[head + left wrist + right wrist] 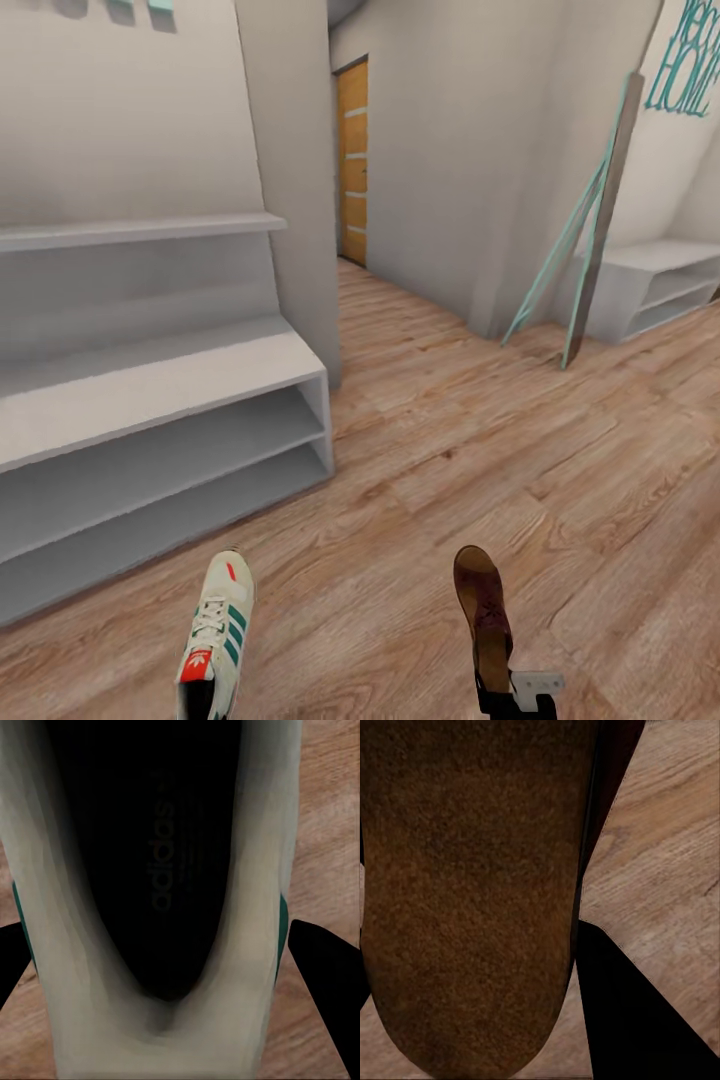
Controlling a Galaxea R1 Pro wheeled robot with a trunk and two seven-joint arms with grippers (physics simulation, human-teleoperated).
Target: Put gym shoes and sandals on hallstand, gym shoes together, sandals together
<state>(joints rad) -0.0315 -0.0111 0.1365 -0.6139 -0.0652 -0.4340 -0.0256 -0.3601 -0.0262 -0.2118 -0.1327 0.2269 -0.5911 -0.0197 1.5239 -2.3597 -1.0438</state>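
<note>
Left fingers (319,967) pinch gym shoe (215,635) heel, I think; right fingers (622,1005) pinch sandal (483,605) | both raised for carrying | hallstand (150,390) near

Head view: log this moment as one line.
left gripper: shut on gym shoe | right gripper: shut on sandal | hallstand: shelves bare | corridor floor
</note>
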